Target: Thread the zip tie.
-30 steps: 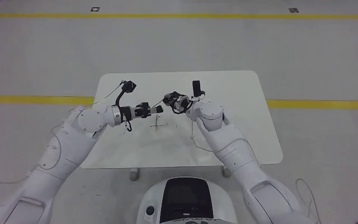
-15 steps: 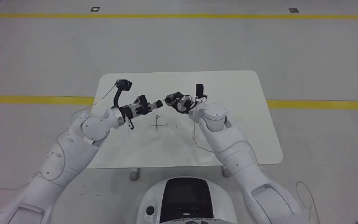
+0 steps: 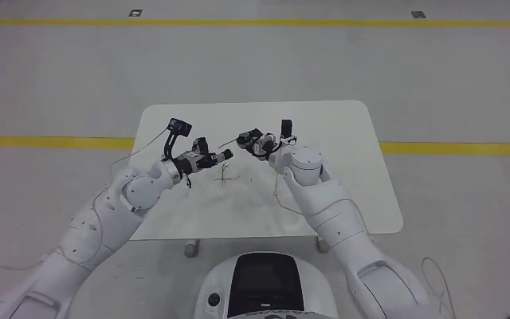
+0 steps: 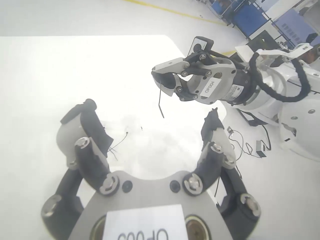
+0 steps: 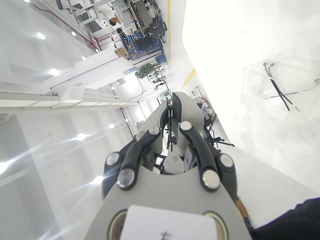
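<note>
A thin black zip tie is pinched in my right gripper, which is shut on it above the middle of the white table. The tie's free end sticks out sideways from the fingertips toward the left gripper, bent near its tip. In the right wrist view the zip tie runs as a dark strip between the closed fingers of the right gripper. My left gripper stands open and holds nothing, facing the tie from a short distance away. From above, the left gripper sits just below and left of the right gripper.
Several loose zip ties lie crossed on the table beneath the grippers, inside what looks like a clear tray. Cables hang from the right arm. The table's edges are well away from both grippers.
Half a second ago the left gripper was just short of the right gripper's tip at the tie; it has since shifted a little and stands open. The right gripper barely moved.
</note>
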Available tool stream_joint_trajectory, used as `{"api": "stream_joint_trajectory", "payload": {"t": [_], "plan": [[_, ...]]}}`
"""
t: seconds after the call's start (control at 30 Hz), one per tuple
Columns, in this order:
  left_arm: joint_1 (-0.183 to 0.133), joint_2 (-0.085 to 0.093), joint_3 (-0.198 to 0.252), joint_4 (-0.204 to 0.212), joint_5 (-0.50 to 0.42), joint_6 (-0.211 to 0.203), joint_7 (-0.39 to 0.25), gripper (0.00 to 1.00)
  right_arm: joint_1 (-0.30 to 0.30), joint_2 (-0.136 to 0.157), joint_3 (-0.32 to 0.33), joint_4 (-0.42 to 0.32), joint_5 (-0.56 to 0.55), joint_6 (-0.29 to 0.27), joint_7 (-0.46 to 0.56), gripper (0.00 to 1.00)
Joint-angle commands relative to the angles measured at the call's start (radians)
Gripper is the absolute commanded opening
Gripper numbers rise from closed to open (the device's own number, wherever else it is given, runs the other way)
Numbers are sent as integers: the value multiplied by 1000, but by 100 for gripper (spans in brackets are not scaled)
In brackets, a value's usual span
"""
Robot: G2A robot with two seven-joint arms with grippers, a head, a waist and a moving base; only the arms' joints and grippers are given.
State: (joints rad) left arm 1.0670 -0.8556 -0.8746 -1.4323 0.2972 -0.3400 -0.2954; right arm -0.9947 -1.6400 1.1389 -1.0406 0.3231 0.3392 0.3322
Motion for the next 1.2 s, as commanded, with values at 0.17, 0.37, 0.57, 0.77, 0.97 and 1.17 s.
{"api": "stream_joint_trajectory", "payload": {"t": [0.17,0.37,0.57,0.77,0.97,1.17], "plan": [[-9,3,18,-19,122,0,43,100,-11,0,-17,-8,-1,1,-13,0],[-24,19,60,-25,211,0,124,100,-4,-1,-24,-1,8,1,-14,0],[-22,19,58,-22,229,7,132,100,-11,0,-25,-7,6,-8,-19,0],[-20,19,65,-24,273,0,123,100,-32,6,-19,-41,10,-8,-2,0],[-19,19,65,-23,273,0,125,100,-34,6,-19,-42,8,-11,-4,0],[-3,19,61,-43,293,0,158,100,-58,12,-7,-75,22,-4,-1,0]]}}
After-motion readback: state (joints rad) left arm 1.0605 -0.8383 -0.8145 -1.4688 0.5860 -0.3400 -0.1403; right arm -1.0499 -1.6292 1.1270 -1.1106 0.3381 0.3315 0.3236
